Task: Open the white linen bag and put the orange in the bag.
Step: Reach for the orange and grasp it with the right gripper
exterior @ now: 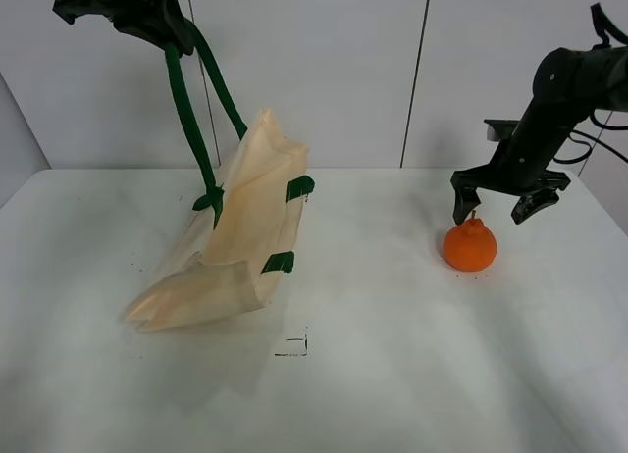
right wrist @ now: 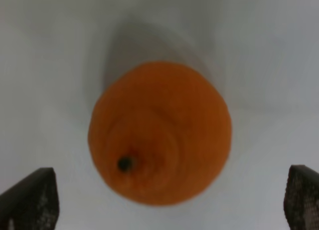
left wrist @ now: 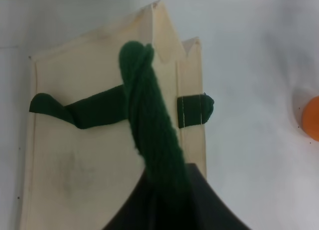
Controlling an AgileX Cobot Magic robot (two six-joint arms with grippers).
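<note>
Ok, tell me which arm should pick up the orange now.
Right. The right pincer hangs open just above the small bright orange fruit. The left pincer is occupied, holding the cream cloth bag up by its dark green strap handle.

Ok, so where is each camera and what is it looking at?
High camera: sits above the table, looking down; shows both arms, left gripper holding the bag up by its green handle, right gripper open.
Left wrist: looks down the handle onto the bag; some dark gripper shows.
Right wrist: looks straight down on the orange; two fingertips show.
Shared: all three see the orange.
</note>
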